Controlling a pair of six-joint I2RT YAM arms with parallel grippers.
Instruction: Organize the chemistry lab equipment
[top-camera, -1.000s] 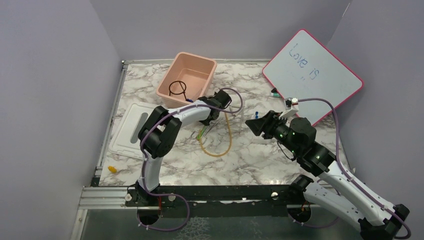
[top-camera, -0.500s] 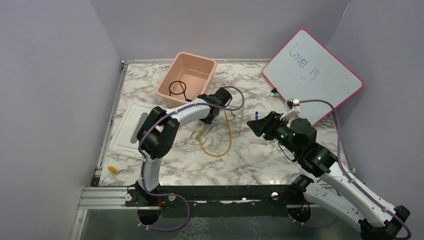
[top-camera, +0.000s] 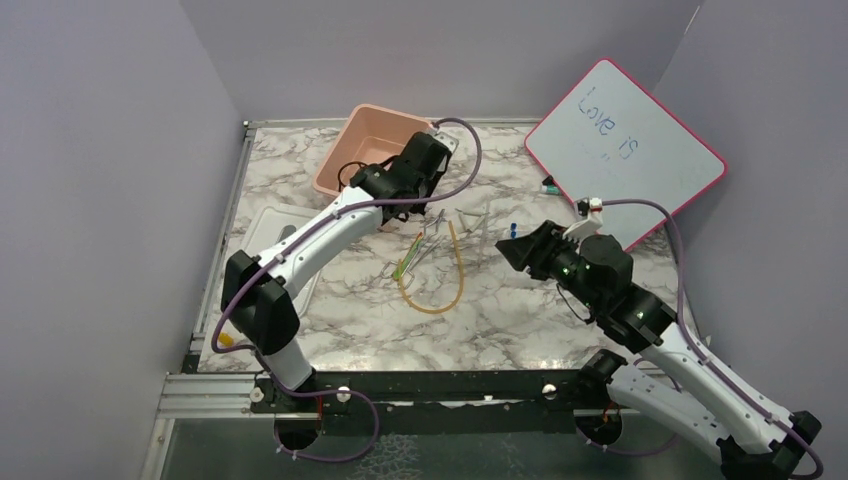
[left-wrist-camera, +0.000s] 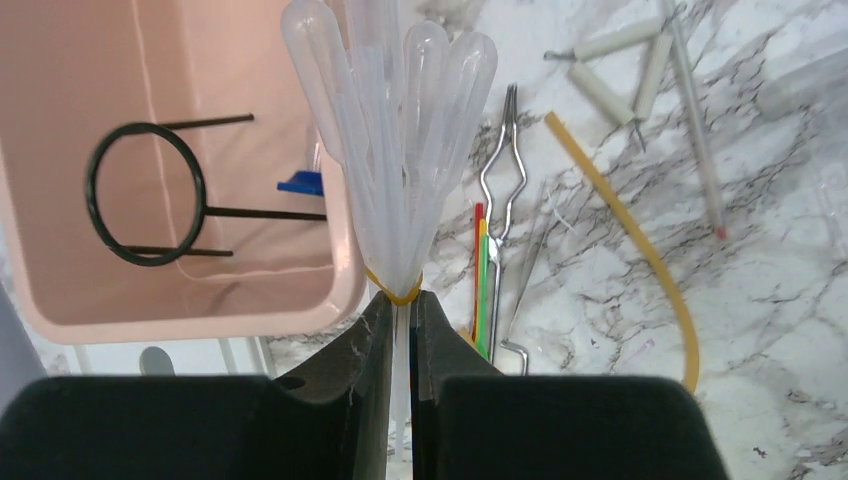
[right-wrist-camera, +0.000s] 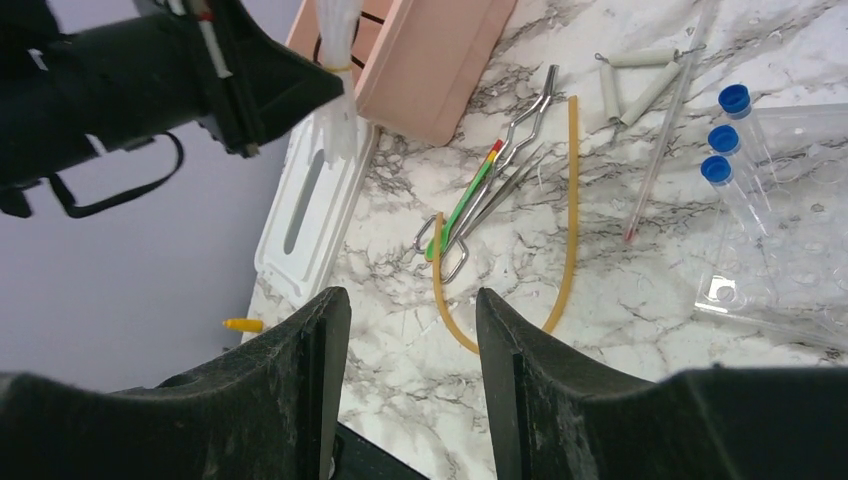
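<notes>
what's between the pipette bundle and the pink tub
Nothing visible does. The left gripper holds the pipette bundle by the rim of the pink tub; a black wire ring and a blue piece lie inside.

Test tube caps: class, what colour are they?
The test tube caps are blue, shown best in the right wrist view.

bundle of clear plastic pipettes (left-wrist-camera: 395, 130) banded in yellow, bulbs fanned, pinched at the stems over the pink tub's (left-wrist-camera: 200, 310) rim, black wire ring (left-wrist-camera: 145, 195) lying inside the tub, amber rubber tube (right-wrist-camera: 571, 200) bent in a U on marble, thin metal tongs (left-wrist-camera: 511, 105) and green-handled tool (right-wrist-camera: 462, 205) together, touching one leg
</notes>
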